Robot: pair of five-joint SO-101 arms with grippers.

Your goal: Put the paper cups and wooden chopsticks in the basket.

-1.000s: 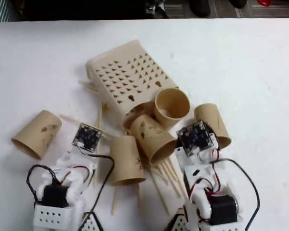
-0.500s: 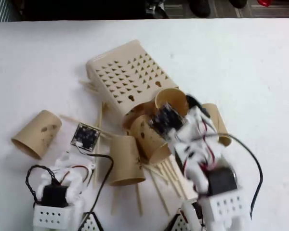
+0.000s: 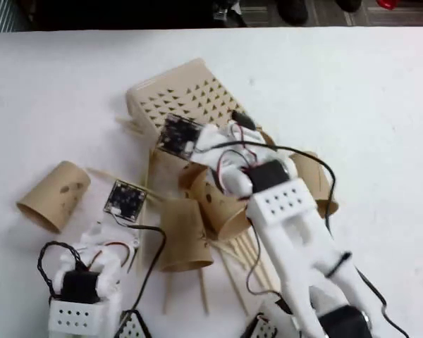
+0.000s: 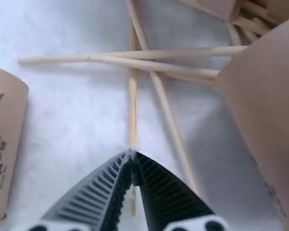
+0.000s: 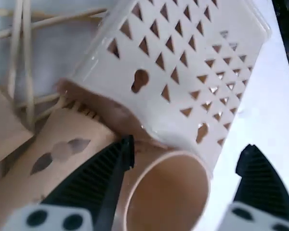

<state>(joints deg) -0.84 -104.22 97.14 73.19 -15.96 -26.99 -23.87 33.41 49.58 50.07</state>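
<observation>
The basket [image 3: 197,95] lay tipped on its side at the far end of the clutter, mouth towards the arms, I'd guess so cups could be slid in. The right gripper [image 5: 189,150] hung spread wide astride the rim of a paper cup [image 5: 166,192] at that mouth, likely lining up a grip. Near left, the left gripper [image 4: 133,160] sat clenched on nothing, tips over loose chopsticks [image 4: 131,96]. From above, the right arm [image 3: 289,211] covered the mouth, so I couldn't tell how deep any cup sat.
</observation>
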